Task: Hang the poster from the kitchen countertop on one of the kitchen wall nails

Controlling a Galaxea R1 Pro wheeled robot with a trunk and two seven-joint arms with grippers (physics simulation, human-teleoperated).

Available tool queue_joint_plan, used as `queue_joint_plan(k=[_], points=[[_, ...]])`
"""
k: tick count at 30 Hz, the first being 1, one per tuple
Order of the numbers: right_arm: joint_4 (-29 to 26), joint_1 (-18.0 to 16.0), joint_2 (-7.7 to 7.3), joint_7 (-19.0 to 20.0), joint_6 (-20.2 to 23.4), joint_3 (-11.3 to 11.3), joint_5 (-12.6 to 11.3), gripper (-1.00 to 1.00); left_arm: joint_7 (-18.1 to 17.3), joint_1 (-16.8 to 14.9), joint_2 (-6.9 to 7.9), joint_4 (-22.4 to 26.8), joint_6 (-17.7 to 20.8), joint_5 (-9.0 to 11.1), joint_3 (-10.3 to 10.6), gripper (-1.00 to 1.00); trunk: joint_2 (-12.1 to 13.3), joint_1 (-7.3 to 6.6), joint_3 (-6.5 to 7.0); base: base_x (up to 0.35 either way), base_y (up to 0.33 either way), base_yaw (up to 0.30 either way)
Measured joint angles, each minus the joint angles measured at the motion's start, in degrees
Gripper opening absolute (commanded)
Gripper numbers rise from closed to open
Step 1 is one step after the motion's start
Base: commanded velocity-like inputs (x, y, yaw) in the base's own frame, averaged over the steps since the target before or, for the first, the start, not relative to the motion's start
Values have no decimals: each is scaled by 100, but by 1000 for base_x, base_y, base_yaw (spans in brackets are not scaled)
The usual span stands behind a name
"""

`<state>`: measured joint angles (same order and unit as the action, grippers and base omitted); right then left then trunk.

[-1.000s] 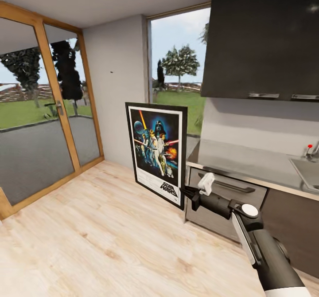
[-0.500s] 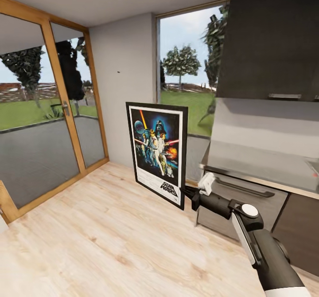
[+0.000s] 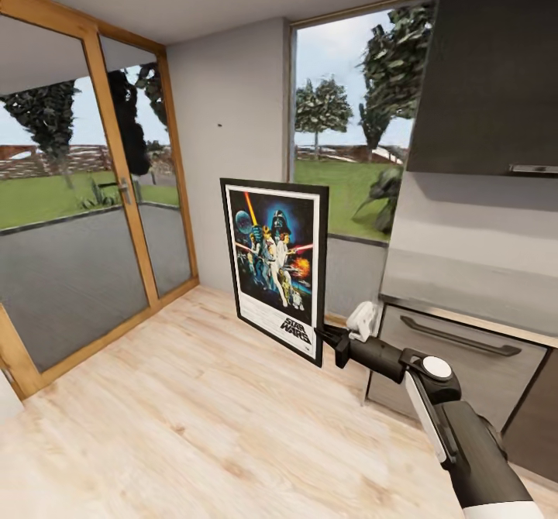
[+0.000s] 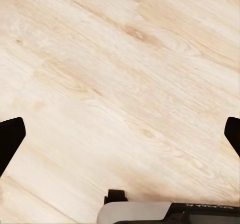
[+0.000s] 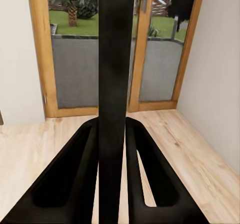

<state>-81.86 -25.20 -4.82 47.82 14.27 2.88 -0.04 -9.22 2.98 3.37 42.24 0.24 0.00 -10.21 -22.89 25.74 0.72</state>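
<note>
You are in the carry step: your right gripper [image 3: 328,338] pinches the lower right corner of the poster [image 3: 274,265], which stands upright just ahead of it, clear of the floor. Your left gripper [image 4: 120,134] hangs spread over bare floorboards. The poster is a portrait print in a black frame with a white border, colourful figures on dark blue. Beyond it, a small dark mark that may be a wall nail [image 3: 218,125] sits high on the grey wall; next, I judge, you must lift the frame's top toward it.

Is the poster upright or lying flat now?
Upright. The poster stands in portrait, off the floor, lettering at the bottom, and the right hand grips its lower right corner. The right wrist view shows its frame edge between the fingers.
</note>
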Motion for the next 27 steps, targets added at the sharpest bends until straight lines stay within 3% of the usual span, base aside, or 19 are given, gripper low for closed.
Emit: queue_joint_plan(k=[27], points=[[0,0,0,0,-8,0,0,-100,0,0,-1,0,0,0,9,100,0,0,0,227,299,0]])
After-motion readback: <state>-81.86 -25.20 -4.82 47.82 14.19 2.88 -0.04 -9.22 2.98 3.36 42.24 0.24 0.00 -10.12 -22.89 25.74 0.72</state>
